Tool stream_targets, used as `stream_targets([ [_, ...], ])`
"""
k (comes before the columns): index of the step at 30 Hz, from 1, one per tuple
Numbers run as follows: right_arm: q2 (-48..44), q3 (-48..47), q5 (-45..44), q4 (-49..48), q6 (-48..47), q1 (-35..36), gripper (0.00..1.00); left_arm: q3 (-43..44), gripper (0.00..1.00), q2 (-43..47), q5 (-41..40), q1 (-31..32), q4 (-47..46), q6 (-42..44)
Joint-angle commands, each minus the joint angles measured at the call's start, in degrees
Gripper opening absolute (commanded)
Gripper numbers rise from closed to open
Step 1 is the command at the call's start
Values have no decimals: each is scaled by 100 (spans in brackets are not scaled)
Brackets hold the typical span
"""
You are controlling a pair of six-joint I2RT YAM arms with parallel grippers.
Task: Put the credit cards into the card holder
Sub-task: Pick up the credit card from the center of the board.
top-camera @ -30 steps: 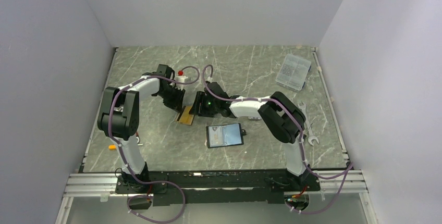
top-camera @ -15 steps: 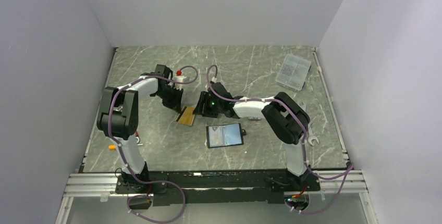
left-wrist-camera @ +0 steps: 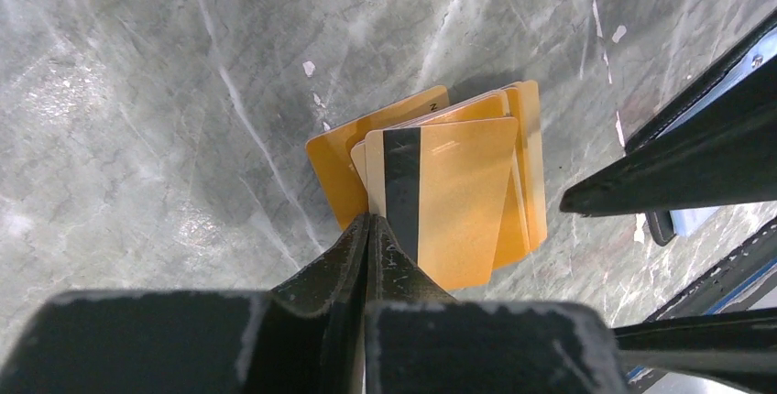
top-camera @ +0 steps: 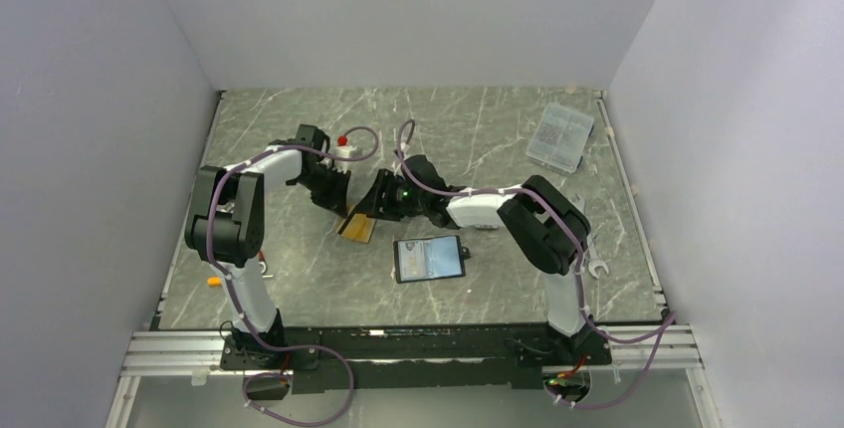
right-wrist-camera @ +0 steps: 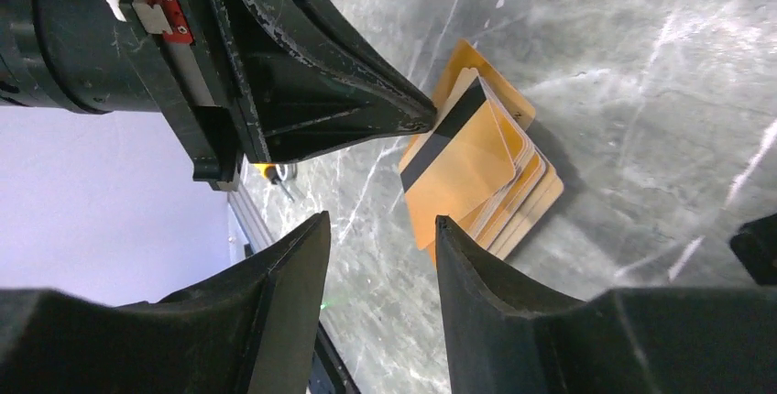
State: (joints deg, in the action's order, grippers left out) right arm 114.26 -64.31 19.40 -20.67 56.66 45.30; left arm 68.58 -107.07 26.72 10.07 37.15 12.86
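Note:
A fanned stack of orange-gold credit cards (left-wrist-camera: 518, 179) lies on the marble table (top-camera: 299, 279). My left gripper (left-wrist-camera: 367, 225) is shut on the corner of the top card (left-wrist-camera: 458, 202), beside its black stripe. That card (right-wrist-camera: 458, 169) sits tilted above the rest of the stack (right-wrist-camera: 527, 202). My right gripper (right-wrist-camera: 380, 229) stands open just beside the stack with nothing between its fingers (left-wrist-camera: 678, 169). In the top view the left gripper (top-camera: 344, 209) and right gripper (top-camera: 376, 205) meet over the cards (top-camera: 357, 228). The card holder (top-camera: 430, 258) lies open to their right, light blue lining up.
A clear plastic box (top-camera: 560, 136) sits at the back right. A wrench (top-camera: 597, 268) lies near the right arm's base. A small orange item (top-camera: 213, 280) lies at the left edge, and a white piece with a red cap (top-camera: 344, 146) sits behind the left gripper.
The left gripper has closed onto the top card's corner. The right gripper's jaws have narrowed a little and it has tilted up beside the stack.

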Motion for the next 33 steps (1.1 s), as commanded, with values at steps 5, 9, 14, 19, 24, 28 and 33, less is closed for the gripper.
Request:
stream_targets([
  [5, 474, -23, 472, -769, 400, 58, 47, -75, 4, 165, 180, -5, 21, 138],
  [9, 641, 25, 528, -900, 537, 62, 47, -90, 0, 169, 189, -5, 21, 146],
  [14, 750, 62, 505, -953, 613, 59, 46, -94, 0, 168, 189, -5, 36, 163],
  [19, 666, 276, 430, -966, 662, 66, 47, -141, 0, 177, 118, -7, 12, 190],
  [24, 553, 504, 424, -1111, 763, 60, 48, -184, 0, 177, 97, -13, 13, 190],
  [28, 555, 595, 444, -1254, 834, 59, 48, -192, 0, 177, 121, -13, 20, 191],
  [33, 610, 608, 455, -1362, 890, 58, 50, -203, 0, 153, 167, -13, 37, 206],
])
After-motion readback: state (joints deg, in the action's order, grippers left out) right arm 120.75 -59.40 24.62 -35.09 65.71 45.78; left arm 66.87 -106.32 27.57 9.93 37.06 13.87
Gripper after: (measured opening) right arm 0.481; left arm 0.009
